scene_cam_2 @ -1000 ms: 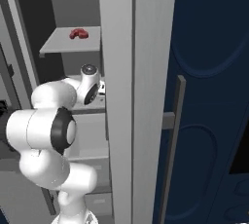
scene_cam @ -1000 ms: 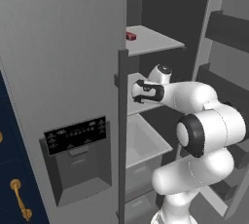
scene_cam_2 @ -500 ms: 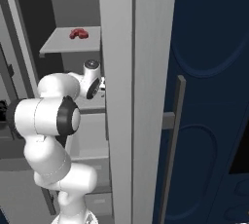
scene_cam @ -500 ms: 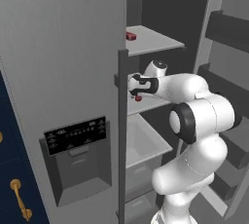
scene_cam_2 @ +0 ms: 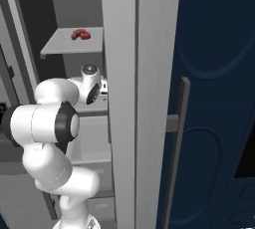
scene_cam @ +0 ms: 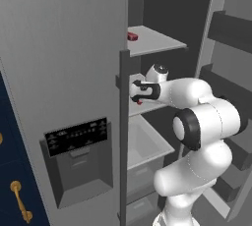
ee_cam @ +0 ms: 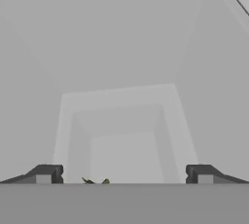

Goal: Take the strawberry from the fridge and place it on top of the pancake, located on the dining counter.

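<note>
two red things sat in the fridge: a dark-red blocky item on the upper shelf, and a small red spot at the gripper, which i judged to be the strawberry on the middle shelf. you were at the reach-and-grasp step; your jaws stood wide apart, holding nothing. in the hand view, green leaf tips peeked at 6 o'clock between the fingertips. next you needed to ease lower and close. most of the berry was hidden by the hand, so contact was unclear.
</note>
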Available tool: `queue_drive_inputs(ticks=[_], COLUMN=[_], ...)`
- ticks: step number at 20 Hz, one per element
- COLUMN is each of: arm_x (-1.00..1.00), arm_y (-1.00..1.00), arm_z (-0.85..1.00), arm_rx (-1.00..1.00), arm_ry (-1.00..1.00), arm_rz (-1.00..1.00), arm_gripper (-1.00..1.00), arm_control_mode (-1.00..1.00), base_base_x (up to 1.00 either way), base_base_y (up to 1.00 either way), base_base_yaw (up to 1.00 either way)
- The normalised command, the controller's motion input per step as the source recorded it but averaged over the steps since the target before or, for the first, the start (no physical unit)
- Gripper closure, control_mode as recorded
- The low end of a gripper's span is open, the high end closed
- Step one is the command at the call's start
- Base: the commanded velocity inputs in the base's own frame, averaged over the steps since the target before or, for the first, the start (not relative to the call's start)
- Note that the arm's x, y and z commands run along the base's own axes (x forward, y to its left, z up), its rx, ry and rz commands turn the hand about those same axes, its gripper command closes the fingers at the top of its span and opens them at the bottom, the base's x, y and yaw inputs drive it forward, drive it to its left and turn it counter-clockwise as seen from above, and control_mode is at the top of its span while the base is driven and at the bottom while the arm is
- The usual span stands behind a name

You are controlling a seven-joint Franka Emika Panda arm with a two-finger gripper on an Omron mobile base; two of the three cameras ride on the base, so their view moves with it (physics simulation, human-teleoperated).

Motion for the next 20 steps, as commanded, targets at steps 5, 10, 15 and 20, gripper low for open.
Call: queue_drive_inputs(ticks=[5, 10, 15, 20], arm_x=[-0.07, 0.0, -0.02, -0.17], arm_y=[0.15, 0.09, 0.01, 0.0], arm_z=[-0.03, 0.0, 0.0, 0.07], arm_rx=[-0.01, 0.0, 0.0, 0.0], arm_ry=[-0.01, 0.0, 0.0, 0.0], arm_rz=[-0.04, -0.11, -0.13, -0.1], arm_gripper=[-1.0, -1.0, -1.0, -1.0], arm_control_mode=[-1.0, -1.0, -1.0, -1.0], base_base_x=[0.0, 0.0, 0.0, 0.0], base_base_y=[0.0, 0.0, 0.0, 0.0], base_base_yaw=[0.0, 0.0, 0.0, 0.0])
